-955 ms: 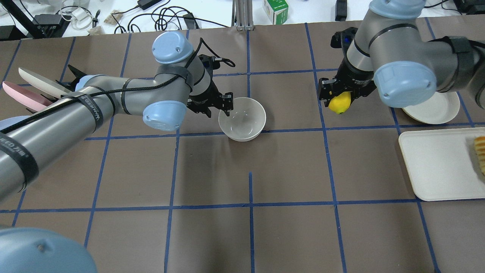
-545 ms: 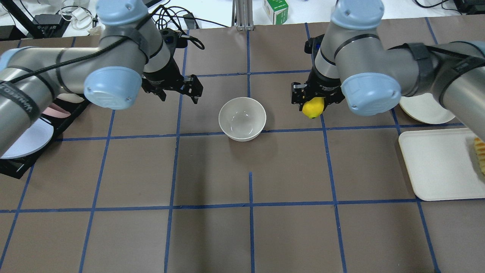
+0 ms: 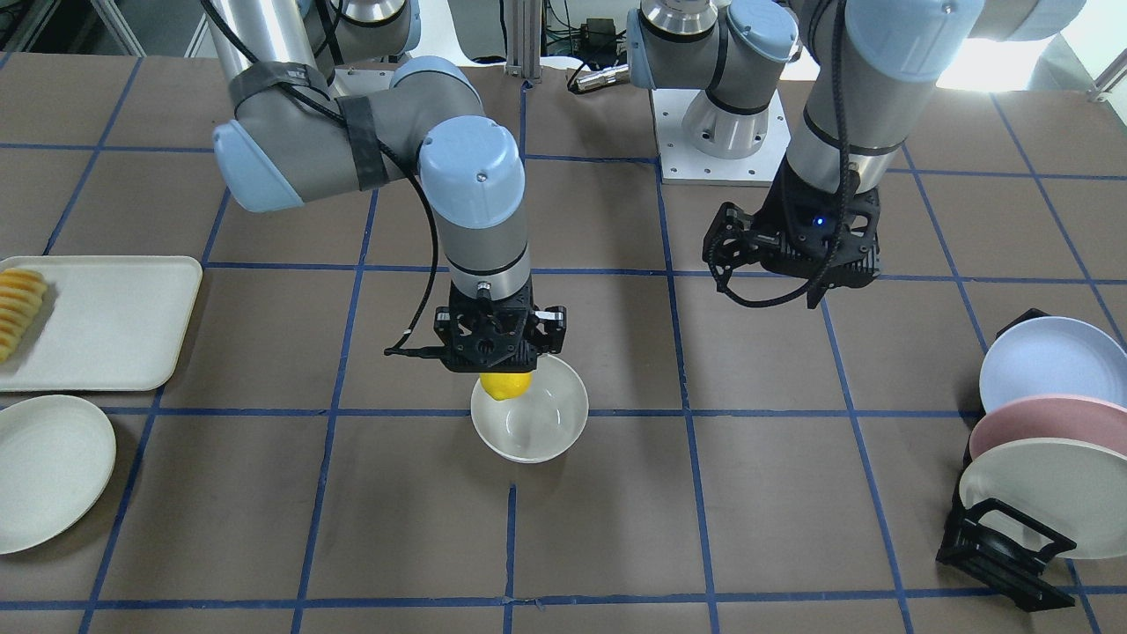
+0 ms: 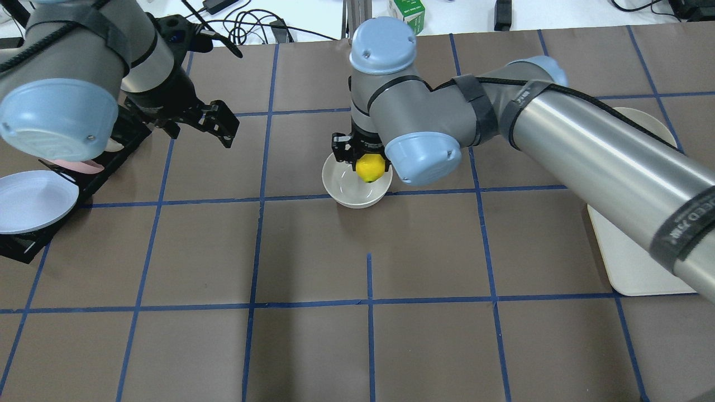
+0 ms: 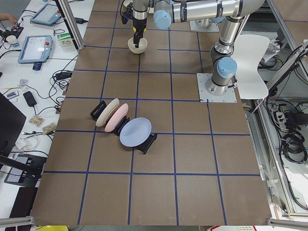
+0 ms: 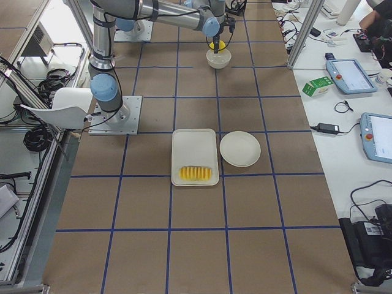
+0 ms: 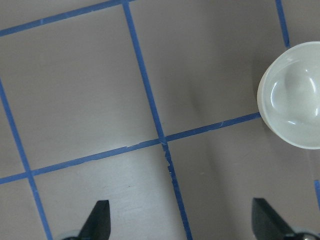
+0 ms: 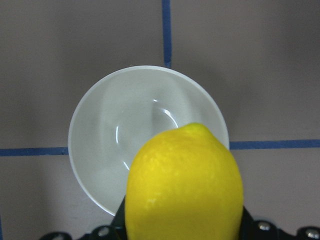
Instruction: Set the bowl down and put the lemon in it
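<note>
— So, where is the lemon (image 4: 371,168)?

— Clamped between the fingers of the right gripper (image 4: 368,162), just above centre in the overhead view. It hangs tip down over the bowl (image 4: 343,187), above the upper right part of the rim and not over the middle.

— Does it touch the bowl?

— I cannot tell. In the right wrist view it covers the bowl's lower right edge, and the bowl's white inside shows bare behind it.

— And the bowl itself?

— Upright on the brown table (image 4: 313,251), sitting on a blue tape line close to a crossing.

— What about the other arm?

— The left gripper (image 4: 201,131) is at the upper left of the overhead view, well apart from the bowl, its fingers spread wide with nothing between them. Its wrist camera shows only table and the bowl at the right edge.

— Anything else around?

— In the front-facing view, a rack (image 3: 1004,537) of plates (image 3: 1048,361) at the lower right; a tray (image 3: 106,326) with sliced food (image 3: 19,308) and a flat plate (image 3: 48,471) at the left.
</note>
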Robot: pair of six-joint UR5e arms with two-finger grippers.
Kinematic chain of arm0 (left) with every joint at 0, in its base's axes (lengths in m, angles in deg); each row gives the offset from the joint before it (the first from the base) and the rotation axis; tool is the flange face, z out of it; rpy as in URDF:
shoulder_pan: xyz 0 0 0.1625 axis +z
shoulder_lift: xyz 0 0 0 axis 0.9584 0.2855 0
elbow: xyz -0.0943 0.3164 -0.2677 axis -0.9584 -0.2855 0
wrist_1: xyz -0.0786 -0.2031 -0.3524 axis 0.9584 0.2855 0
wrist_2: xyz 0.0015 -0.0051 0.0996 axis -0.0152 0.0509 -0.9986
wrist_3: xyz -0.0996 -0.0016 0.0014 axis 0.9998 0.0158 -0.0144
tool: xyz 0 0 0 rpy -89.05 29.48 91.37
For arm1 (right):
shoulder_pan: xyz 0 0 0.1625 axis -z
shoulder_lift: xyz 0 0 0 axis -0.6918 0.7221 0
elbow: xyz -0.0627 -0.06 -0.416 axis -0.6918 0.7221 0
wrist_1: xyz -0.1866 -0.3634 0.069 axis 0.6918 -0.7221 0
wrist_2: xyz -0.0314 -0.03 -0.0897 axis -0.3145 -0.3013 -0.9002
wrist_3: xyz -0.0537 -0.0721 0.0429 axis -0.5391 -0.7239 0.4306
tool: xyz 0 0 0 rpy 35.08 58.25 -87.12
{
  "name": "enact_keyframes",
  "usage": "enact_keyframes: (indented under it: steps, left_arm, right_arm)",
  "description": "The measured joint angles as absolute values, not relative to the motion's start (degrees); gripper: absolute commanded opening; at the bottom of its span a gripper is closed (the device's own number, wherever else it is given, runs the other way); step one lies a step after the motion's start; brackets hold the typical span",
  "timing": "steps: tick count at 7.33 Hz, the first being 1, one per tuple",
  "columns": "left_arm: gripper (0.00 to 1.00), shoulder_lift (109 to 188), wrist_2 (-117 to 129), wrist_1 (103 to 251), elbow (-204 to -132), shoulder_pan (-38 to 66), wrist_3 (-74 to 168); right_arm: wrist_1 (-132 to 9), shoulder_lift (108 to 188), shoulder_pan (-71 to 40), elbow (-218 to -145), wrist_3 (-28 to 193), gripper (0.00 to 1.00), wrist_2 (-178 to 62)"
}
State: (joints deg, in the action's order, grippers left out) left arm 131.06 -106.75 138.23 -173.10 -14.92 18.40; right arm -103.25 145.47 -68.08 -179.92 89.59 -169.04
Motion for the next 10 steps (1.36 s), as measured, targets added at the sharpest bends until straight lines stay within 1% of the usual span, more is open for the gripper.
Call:
enact_keyframes:
  steps: [3,4,5,8,10]
  left_arm:
    - [1.00,129.6,-105.5,139.9,-173.1,-13.8,18.8]
    - [1.00,129.5,-105.4,139.9,-173.3,-13.8,18.9]
    - [1.00,129.4,-105.3,139.9,-173.4,-13.7,18.9]
    - [1.00,129.9,-105.4,141.2,-172.1,-13.6,19.3]
    - [1.00,130.8,-105.5,146.0,-168.7,-13.4,21.3]
  right_arm:
    - [-107.7,139.4,-69.5,-179.1,89.4,0.25,-169.2]
    - [-108.3,138.1,-69.6,-179.2,89.4,0.42,-169.2]
    - [-108.8,137.6,-69.7,-179.4,89.3,0.99,-169.3]
    - [-109.2,136.9,-69.8,-180.0,89.3,1.00,-169.7]
    - [-108.3,138.7,-69.8,-180.2,89.3,1.00,-171.1]
